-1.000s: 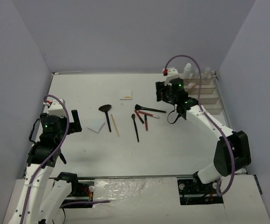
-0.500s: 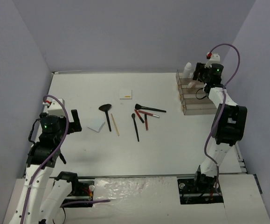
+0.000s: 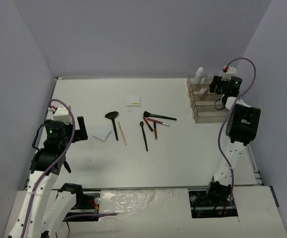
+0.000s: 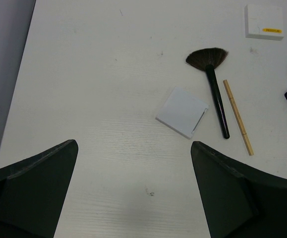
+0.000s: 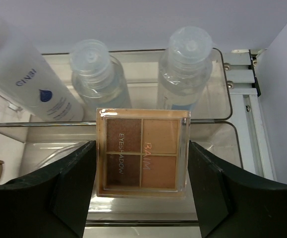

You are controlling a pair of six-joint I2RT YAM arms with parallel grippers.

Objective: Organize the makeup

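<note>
Makeup [image 3: 153,123] is scattered across the middle of the white counter [image 3: 183,148], which is boxed in by plain lilac-grey walls [image 3: 133,39]. The right gripper [image 5: 142,145] is clamped on the brown palette [image 5: 159,171], holding it over the clear organizer [image 3: 210,115] in the far right corner, just in front of three white-capped bottles [image 5: 96,74]. The left gripper [image 4: 133,146] hangs spread wide above the counter's left side, near a white pad [image 4: 182,112], a fan brush [image 4: 215,94] and a tan pencil [image 4: 238,116].
</note>
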